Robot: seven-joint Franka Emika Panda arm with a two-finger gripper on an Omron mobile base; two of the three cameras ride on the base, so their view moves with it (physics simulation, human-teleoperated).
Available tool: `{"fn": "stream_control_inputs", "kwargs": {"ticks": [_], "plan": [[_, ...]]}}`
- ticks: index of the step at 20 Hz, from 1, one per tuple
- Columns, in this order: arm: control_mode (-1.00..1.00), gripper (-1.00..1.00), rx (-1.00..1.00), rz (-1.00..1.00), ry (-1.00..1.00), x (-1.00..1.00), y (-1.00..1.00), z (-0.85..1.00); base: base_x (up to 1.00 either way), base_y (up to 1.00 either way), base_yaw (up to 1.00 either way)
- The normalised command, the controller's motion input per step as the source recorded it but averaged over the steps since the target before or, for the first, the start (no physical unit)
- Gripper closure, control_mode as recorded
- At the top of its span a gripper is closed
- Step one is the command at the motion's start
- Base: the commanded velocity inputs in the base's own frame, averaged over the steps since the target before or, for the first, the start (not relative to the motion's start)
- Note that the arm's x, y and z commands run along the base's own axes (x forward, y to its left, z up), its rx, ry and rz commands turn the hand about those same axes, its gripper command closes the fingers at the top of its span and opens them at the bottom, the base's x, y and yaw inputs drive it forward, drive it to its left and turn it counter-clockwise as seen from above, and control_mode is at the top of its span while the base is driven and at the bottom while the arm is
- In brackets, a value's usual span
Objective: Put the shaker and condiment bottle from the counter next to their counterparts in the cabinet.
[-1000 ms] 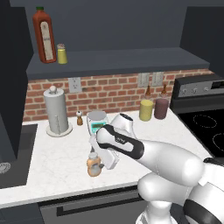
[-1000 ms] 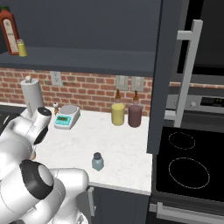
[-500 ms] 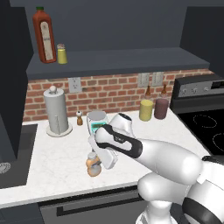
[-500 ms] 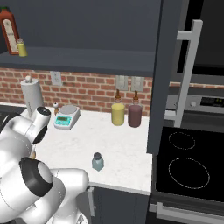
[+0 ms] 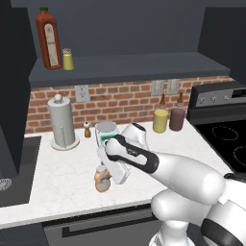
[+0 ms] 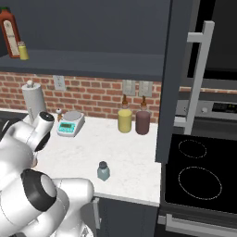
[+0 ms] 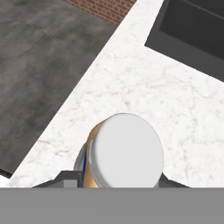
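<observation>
The condiment bottle (image 5: 101,178), peach-orange with a pale cap (image 7: 125,151), is just above the white marble counter (image 5: 57,180) near its front edge. My gripper (image 5: 109,174) reaches down over it and is shut on it; in the hand view the dark fingertips (image 7: 66,177) hug both of its sides. The shaker (image 6: 103,171), teal with a dark cap, stands alone further right on the counter (image 6: 134,157). Up on the cabinet shelf (image 5: 144,65), at its left end, stand the counterparts: a tall red bottle (image 5: 48,38) and a small yellow shaker (image 5: 68,59).
A paper towel roll (image 5: 62,122), a pepper mill (image 5: 87,129) and a kitchen scale (image 6: 70,124) stand by the brick wall. A yellow jar (image 5: 161,120) and a dark jar (image 5: 177,118) sit beside the stove (image 5: 226,139). A dark cabinet door (image 6: 178,78) hangs open on the right.
The gripper's fingers have closed on the condiment bottle. The bottle has just begun to rise off the counter and the arm has barely moved.
</observation>
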Motion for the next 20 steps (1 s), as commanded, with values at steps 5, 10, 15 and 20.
{"fn": "stream_control_inputs", "kwargs": {"ticks": [5,10,15,20], "plan": [[-1.00,1.00,0.01,0.00,-0.12,-0.10,0.00,0.38,0.00,0.00,0.00],[-1.00,1.00,0.00,-0.03,-0.06,-0.03,0.00,0.46,0.00,0.00,0.00],[-1.00,1.00,0.02,-0.06,-0.01,-0.02,0.00,0.48,0.00,0.00,0.00],[-1.00,1.00,0.08,-0.08,0.00,-0.01,0.00,0.49,0.00,0.00,0.00]]}}
